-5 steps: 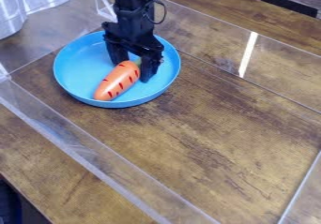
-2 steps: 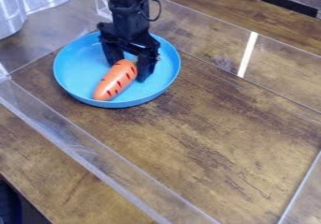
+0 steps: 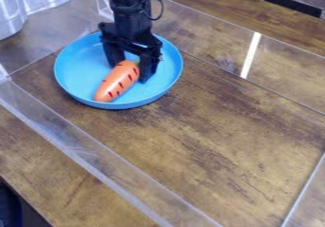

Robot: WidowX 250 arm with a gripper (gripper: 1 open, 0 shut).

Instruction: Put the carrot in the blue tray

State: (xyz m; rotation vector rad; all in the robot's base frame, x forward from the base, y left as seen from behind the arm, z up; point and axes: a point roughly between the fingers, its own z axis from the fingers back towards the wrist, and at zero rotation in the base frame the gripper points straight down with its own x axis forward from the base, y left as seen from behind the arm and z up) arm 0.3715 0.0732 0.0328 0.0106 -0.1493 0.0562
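Carrot (image 3: pixel 118 82) inside blue tray (image 3: pixel 76 65)

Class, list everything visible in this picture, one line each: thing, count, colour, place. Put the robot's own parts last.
carrot: one, orange with dark grooves, lying in the blue tray, leafy end hidden by the end effector.
blue tray: one, bright blue, round, upper left of the table.
table: one, dark brown wood, fills the view.
clear wall: transparent panels, around the table's working area.
end effector: one, black, open, pointing down over the carrot's upper end inside the tray.
arm: one, black, rising from the end effector to the top edge.
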